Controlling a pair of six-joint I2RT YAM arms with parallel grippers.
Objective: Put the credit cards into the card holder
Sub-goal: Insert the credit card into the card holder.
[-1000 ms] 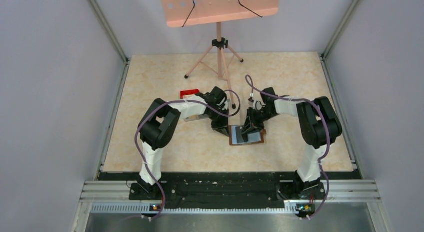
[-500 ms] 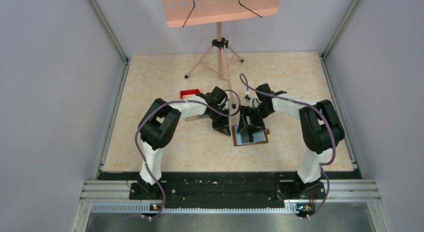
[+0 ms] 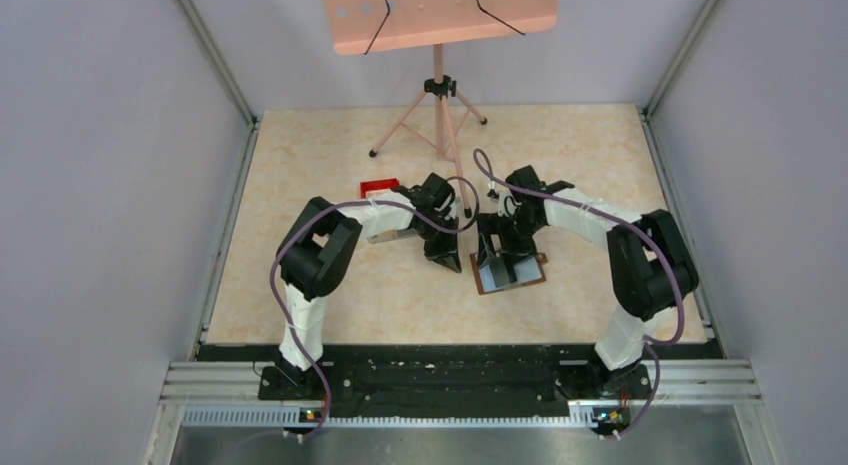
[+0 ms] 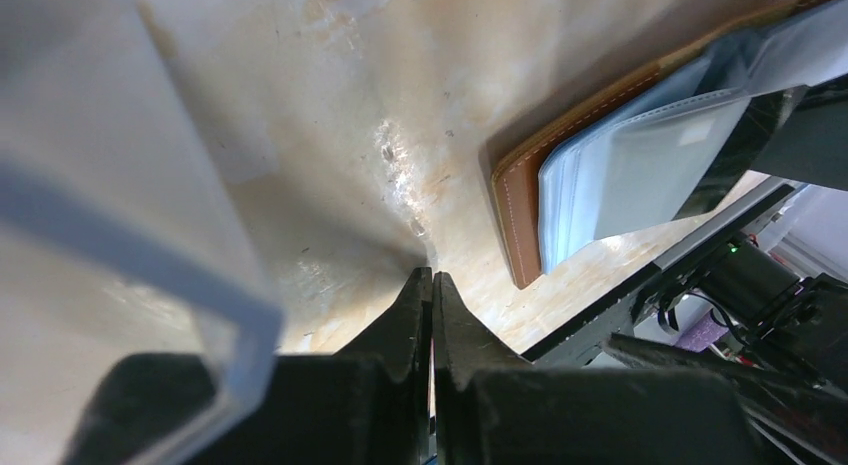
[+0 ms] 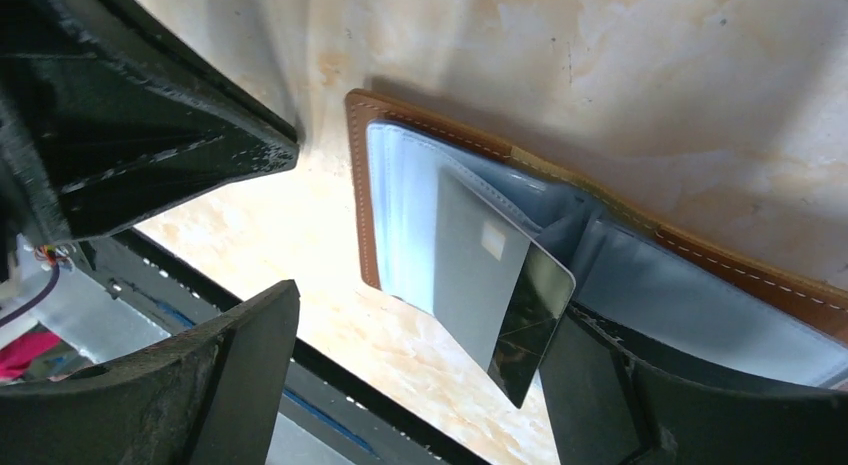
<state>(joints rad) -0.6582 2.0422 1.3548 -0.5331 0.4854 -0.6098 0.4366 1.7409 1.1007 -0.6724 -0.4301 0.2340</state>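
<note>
- Right of the middle of the table (image 3: 300,285), nearer the near edge than the far one, the card holder (image 3: 512,274) lies spread open. Its tan leather faces down and its clear pockets face up.
- One dark credit card (image 5: 495,285) with a small chip sits aslant on the pocket at the end nearest the left gripper (image 4: 432,277). Its upper part looks grey, as if under the clear plastic, while its dark lower corner juts past the holder's edge.
- The right gripper (image 5: 425,310) hangs directly over the holder with its fingers spread wide. One finger is beyond the holder's stitched end, and the other is by the card's jutting corner. Whether that finger touches the card cannot be told.
- The left gripper has its fingers pressed together with nothing between them. The tips point down at the bare table just beside the holder's stitched end — near it, not touching.
- A clear plastic box (image 4: 140,255) stands close on the left gripper's other side.
- A red tray (image 3: 380,188) lies beyond that box, toward the far edge.
- A pink music stand (image 3: 437,95) stands at the middle of the far edge.
</note>
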